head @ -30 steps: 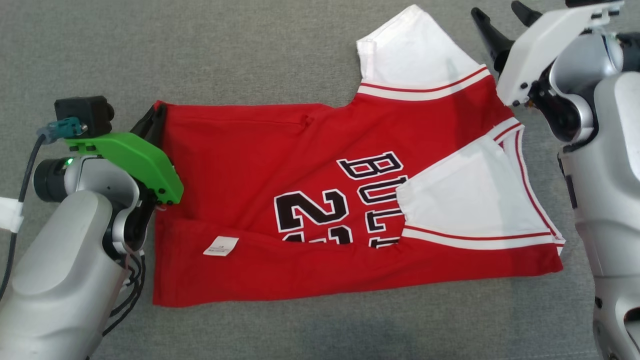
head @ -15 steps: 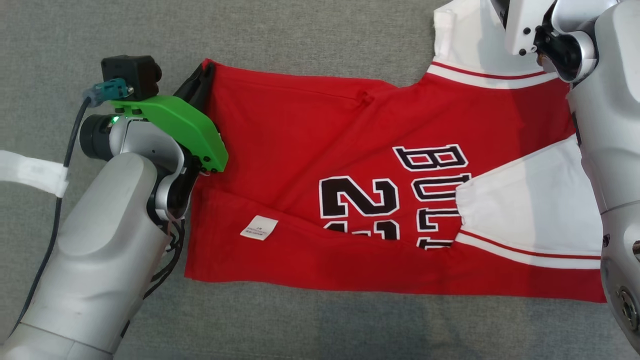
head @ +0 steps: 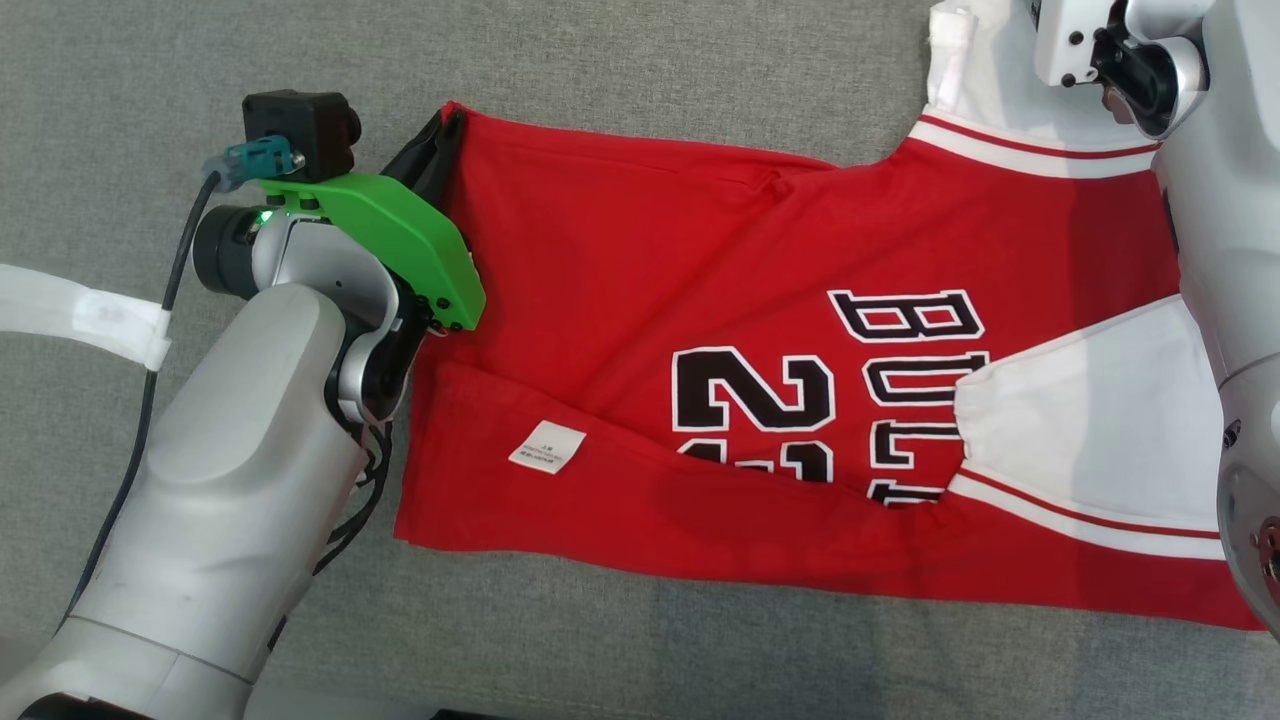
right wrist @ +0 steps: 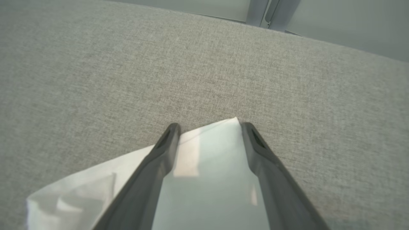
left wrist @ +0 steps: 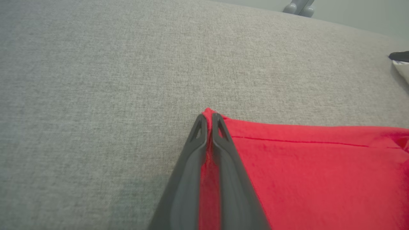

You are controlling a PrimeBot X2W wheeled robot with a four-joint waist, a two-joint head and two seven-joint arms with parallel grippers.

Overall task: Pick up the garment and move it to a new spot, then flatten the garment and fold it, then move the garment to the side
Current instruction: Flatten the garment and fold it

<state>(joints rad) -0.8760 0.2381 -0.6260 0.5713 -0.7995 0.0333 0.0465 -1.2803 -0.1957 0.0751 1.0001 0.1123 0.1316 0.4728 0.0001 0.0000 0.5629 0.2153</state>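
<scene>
The garment (head: 640, 280), a red jersey with white sleeves and black lettering, lies spread on the grey fabric surface (head: 600, 60), its lower part folded up over the number. My left gripper (head: 448, 125) is shut on the hem corner at the garment's upper left; in the left wrist view that gripper (left wrist: 207, 119) pinches red cloth (left wrist: 303, 166) between its fingertips. My right gripper (right wrist: 209, 127) stands open, its fingers either side of the tip of a white sleeve (right wrist: 207, 179). In the head view the right arm (head: 1200, 150) runs down the right edge beside the upper white sleeve (head: 985, 100).
A white label (head: 546, 446) lies on the folded-up red part. A white strap (head: 90, 315) wraps the left arm's cable. The wrist views show bare grey fabric (left wrist: 96, 80) beyond the garment, ending at a far edge with metal legs (right wrist: 258, 12).
The whole head picture has shifted, so the camera has moved. My left gripper keeps its hold on the hem corner. The right gripper's fingers have passed beyond the picture's top edge.
</scene>
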